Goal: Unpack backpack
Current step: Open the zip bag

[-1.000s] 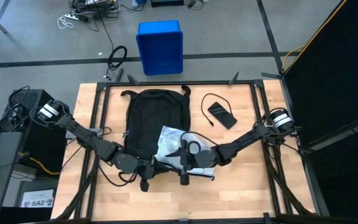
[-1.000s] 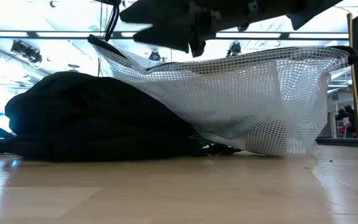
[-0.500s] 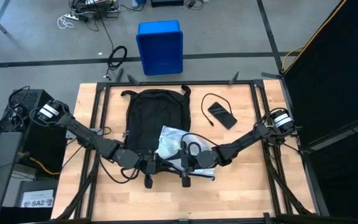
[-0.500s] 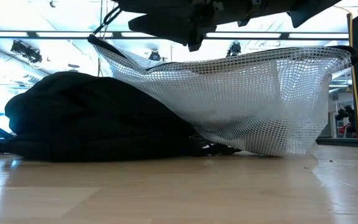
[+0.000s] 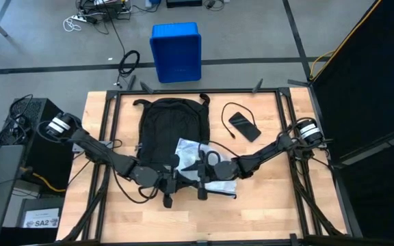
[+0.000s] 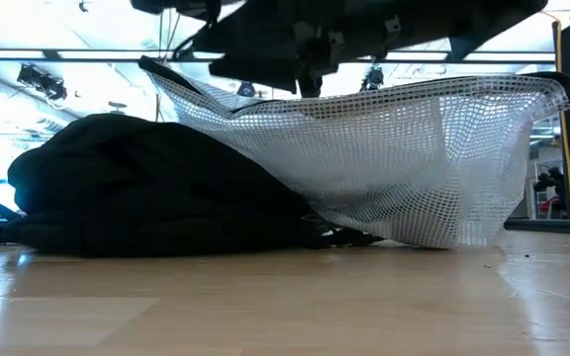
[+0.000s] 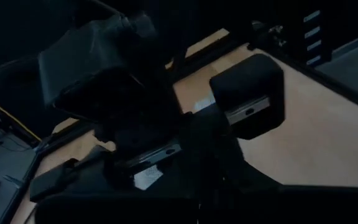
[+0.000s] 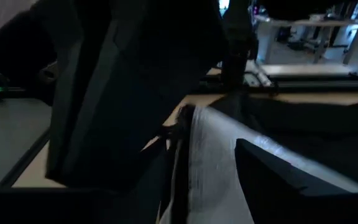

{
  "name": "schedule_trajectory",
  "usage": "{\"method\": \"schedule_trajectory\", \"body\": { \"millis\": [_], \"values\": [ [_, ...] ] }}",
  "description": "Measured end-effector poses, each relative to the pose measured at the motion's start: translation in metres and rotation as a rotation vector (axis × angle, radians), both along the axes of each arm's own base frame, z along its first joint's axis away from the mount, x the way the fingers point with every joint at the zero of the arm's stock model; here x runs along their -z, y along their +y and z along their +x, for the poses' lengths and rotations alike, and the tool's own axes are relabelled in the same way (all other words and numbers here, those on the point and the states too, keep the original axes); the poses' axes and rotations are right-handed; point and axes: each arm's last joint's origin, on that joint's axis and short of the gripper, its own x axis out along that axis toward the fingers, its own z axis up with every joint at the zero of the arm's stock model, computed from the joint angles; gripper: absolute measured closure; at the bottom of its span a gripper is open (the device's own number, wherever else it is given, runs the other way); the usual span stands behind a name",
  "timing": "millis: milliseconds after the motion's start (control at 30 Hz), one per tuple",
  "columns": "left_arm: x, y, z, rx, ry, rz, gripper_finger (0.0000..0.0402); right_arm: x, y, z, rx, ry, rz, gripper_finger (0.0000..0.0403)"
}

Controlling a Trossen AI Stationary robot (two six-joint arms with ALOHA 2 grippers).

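Note:
The black backpack (image 5: 169,130) lies flat in the middle of the table, its rounded top toward the far edge. A white mesh bag (image 5: 207,158) with a black-trimmed rim sticks out of its near end. The rim is held up (image 6: 364,99) and the bag's bottom (image 6: 433,232) rests on the table. My left gripper (image 5: 178,178) is shut at the bag's left rim. My right gripper (image 5: 191,169) faces it from the right. It is open, and the white mesh (image 8: 213,174) lies between its fingers, one finger (image 8: 278,180) showing beside the mesh. My left gripper comes in nearly level from the table's left and meets the mesh bag at its black-trimmed rim (image 8: 178,134). The exact spot is lost in the dark of the gripper. The rim is raised and stretched, with the bag sagging below it onto the table and against the backpack.
A black phone (image 5: 243,126) with a cable (image 5: 226,121) lies on the table right of the backpack. A blue bin (image 5: 176,52) stands on the floor beyond the far edge. Black frame rails (image 5: 108,137) run along the table's sides.
My left gripper has moved toward the table's right, closer to my right gripper. The mesh bag stays raised, with its rim stretched as before.

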Motion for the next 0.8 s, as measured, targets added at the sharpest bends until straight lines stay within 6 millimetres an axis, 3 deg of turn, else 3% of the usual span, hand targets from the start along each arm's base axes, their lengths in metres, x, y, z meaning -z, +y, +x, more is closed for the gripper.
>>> {"method": "schedule_trajectory", "body": {
  "millis": [267,633,800],
  "values": [
    [-0.005,0.005,0.005,-0.026,-0.063,0.004,0.0402,0.022,0.005,0.011,-0.011,-0.14,0.038,0.025],
    [-0.006,0.005,0.004,-0.022,-0.065,0.003,0.0402,0.011,-0.003,0.018,-0.019,-0.204,-0.009,0.0244],
    [-0.007,0.003,0.003,-0.015,-0.07,0.0,0.0402,0.009,-0.005,0.02,-0.062,-0.21,-0.055,0.0262]
  ]
}}
